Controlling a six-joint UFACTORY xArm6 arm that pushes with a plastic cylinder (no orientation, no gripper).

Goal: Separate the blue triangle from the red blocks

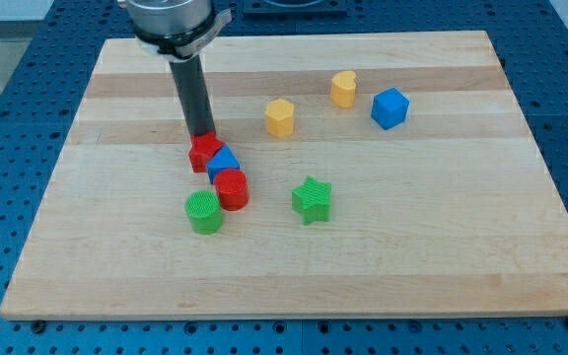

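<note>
Wooden board (392, 266) on blue pegboard: my tip (203, 135) touches the red star (204, 152) from above; blue triangle (224, 163) wedged between it and the red cylinder (232, 188); green cylinder (204, 212) adjoining; no jaws exist.

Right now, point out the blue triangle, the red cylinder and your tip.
blue triangle (225, 163): camera view, its visible top face.
red cylinder (231, 183): camera view, its round top.
my tip (203, 134): camera view, the rod's very end, by the red star's (203, 152) top edge.
</note>
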